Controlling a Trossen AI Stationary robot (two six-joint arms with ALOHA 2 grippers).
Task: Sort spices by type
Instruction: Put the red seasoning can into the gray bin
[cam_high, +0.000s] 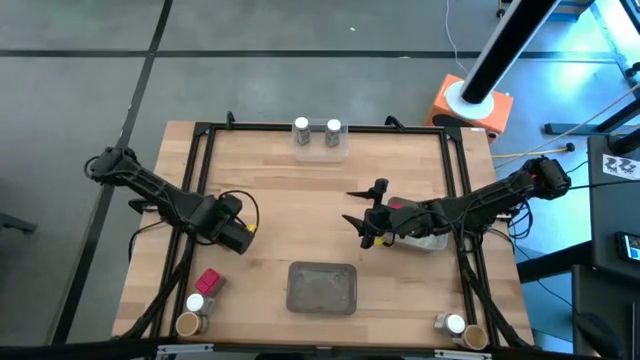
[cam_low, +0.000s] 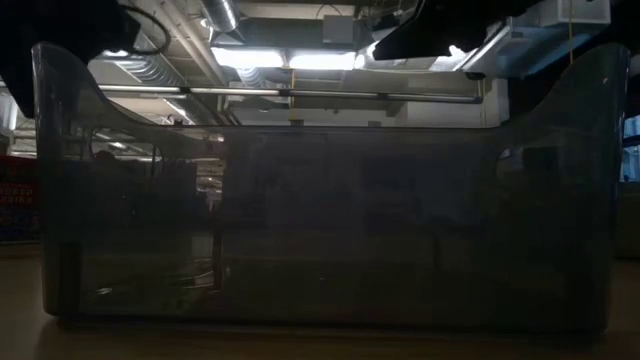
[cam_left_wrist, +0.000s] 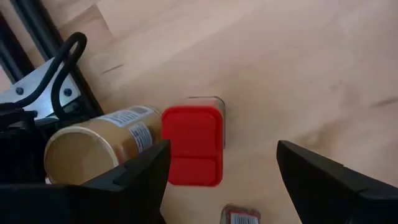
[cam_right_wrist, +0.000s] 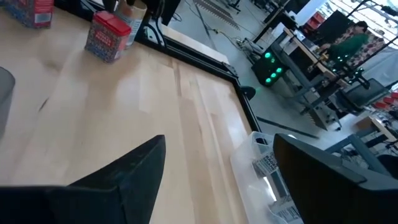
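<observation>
Wooden table (cam_high: 300, 200) seen from above: grey tray (cam_high: 322, 288) near front edge, two white-capped jars (cam_high: 317, 130) at far edge, red pack (cam_high: 208, 281) and tan-topped jar (cam_high: 189, 324) at front-left, left gripper (cam_high: 238, 232) and right gripper (cam_high: 368, 218) both spread, grasping nothing. Level across table: clear plastic tray (cam_low: 320, 200), filling most of frame, red pack at left edge. Past left wrist: red pack (cam_left_wrist: 193, 145) touching tan-topped jar (cam_left_wrist: 93, 146), between parted fingers (cam_left_wrist: 134, 180); past right wrist: red pack (cam_right_wrist: 107, 36) well apart, fingers (cam_right_wrist: 121, 174) parted.

Probably lab: exposed ceiling ducts (cam_low: 225, 15), equipment racks (cam_right_wrist: 280, 59).

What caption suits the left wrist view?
Open left gripper hovering over a red spice pack beside a tan-topped jar.
</observation>
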